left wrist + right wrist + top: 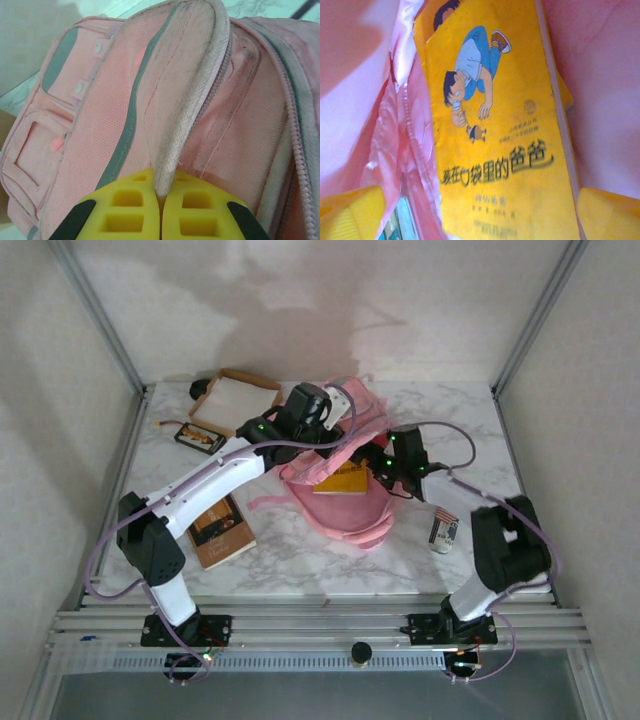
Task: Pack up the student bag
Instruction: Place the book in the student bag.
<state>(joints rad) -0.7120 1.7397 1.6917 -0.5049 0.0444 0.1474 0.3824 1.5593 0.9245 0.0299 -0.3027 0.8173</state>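
With left claw (160, 200) clenched on student bag (200, 125) rim and right claw (480, 220) released astride yellow book (500, 125), a slipping rim could snag that book.

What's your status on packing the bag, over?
Left gripper shut on pink fabric backpack at its zipper rim, holding the mouth open. Right gripper open over yellow cartoon-cover book inside the bag. No obstruction seen.

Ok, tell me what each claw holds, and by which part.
Left claw pinches the student bag by its opening rim. Right claw is open, holding nothing.
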